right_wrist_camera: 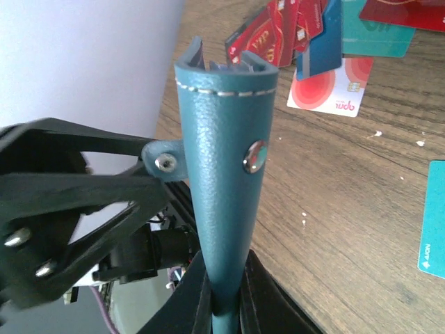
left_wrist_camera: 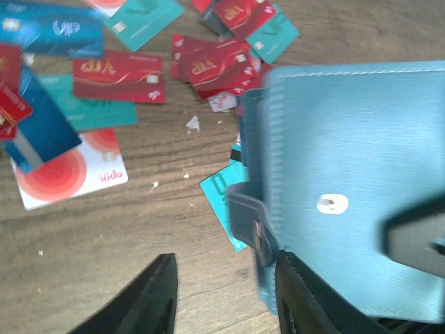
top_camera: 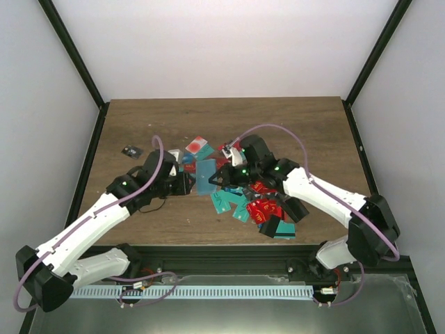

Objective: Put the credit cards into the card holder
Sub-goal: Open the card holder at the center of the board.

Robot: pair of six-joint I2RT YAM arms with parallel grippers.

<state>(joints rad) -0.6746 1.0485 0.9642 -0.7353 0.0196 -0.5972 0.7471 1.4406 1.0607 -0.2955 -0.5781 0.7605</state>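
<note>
The teal-blue card holder (top_camera: 206, 175) hangs above the table between the two grippers, and my right gripper (right_wrist_camera: 226, 299) is shut on its right edge. It stands upright there, snap stud facing the camera (right_wrist_camera: 222, 167). My left gripper (left_wrist_camera: 226, 296) is open; its right finger (left_wrist_camera: 306, 299) rests against the holder's near edge (left_wrist_camera: 348, 174), and bare wood shows between the jaws. Credit cards (top_camera: 261, 205) lie scattered around: red ones (left_wrist_camera: 118, 76), a white one with a red blot (left_wrist_camera: 66, 174), and teal and blue ones.
Black blocky cases (top_camera: 278, 224) sit among the cards at the right. A small dark item (top_camera: 130, 151) lies alone at the back left. A teal card (right_wrist_camera: 432, 229) lies flat near the right gripper. Black frame posts (top_camera: 87, 76) flank the table.
</note>
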